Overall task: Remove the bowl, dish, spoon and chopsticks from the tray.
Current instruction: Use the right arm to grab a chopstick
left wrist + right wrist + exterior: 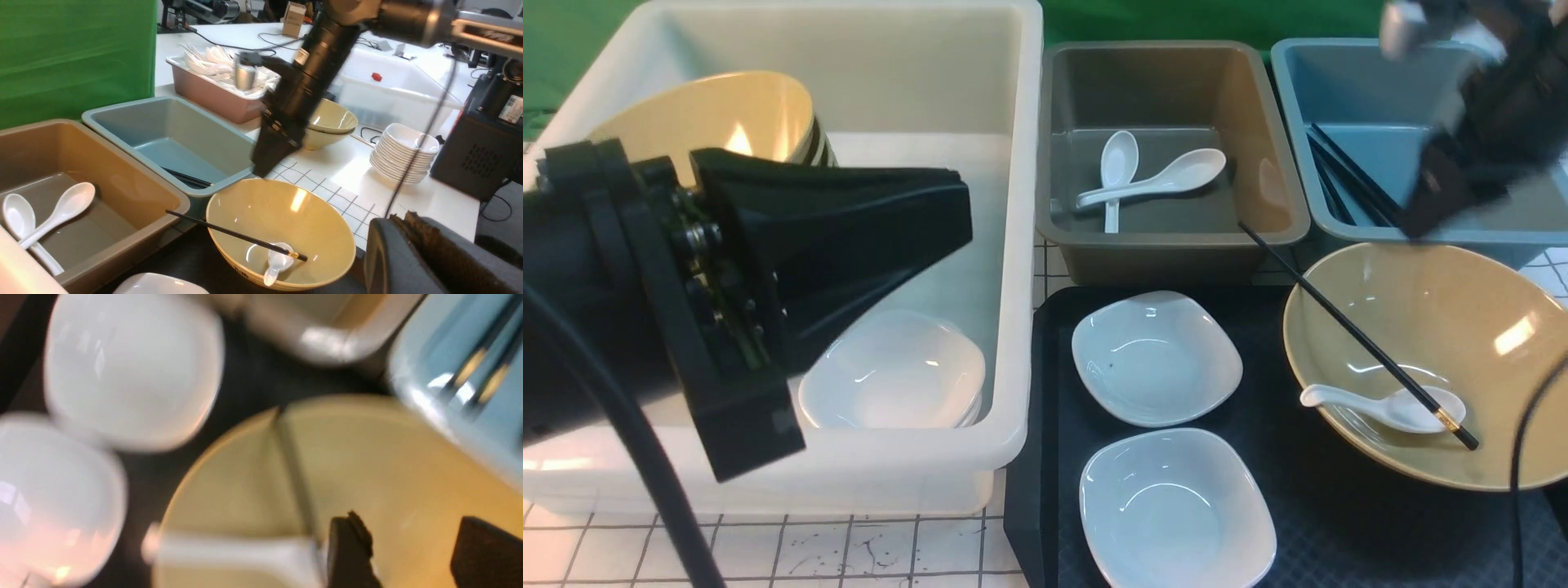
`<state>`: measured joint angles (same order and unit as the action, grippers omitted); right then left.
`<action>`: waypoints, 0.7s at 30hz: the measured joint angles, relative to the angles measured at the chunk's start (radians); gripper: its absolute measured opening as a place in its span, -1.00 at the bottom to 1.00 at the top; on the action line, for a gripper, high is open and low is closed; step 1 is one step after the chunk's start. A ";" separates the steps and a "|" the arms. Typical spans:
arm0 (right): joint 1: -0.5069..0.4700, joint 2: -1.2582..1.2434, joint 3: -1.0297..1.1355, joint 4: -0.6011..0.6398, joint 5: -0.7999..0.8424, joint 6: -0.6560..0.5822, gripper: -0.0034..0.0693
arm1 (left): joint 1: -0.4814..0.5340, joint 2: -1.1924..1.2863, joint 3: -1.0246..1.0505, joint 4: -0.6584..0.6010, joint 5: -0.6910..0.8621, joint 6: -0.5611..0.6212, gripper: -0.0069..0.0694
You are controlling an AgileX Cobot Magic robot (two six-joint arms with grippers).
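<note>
Right wrist view: right gripper hovers over the bowl on the tray, fingers apart, gripping nothing; the black chopstick and white spoon lie inside it, just below one finger.

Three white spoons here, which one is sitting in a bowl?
The spoon in the tan bowl on the right, with a black chopstick across it. The other two lie crossed in the grey bin.
</note>
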<state>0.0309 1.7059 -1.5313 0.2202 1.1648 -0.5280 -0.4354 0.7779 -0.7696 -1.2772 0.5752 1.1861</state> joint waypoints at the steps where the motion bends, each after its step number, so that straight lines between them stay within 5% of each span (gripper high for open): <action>1: 0.000 -0.026 0.061 -0.003 -0.008 -0.016 0.08 | 0.000 0.000 0.000 0.000 0.001 0.000 -0.82; 10: 0.000 -0.068 0.413 0.012 -0.351 -0.127 0.39 | 0.000 0.000 0.000 0.000 0.003 -0.002 -0.82; 21: 0.000 0.069 0.442 0.020 -0.568 -0.141 0.36 | 0.000 0.000 0.000 0.000 0.003 -0.007 -0.82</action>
<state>0.0309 1.7752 -1.0895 0.2406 0.5964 -0.6689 -0.4354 0.7779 -0.7696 -1.2772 0.5785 1.1788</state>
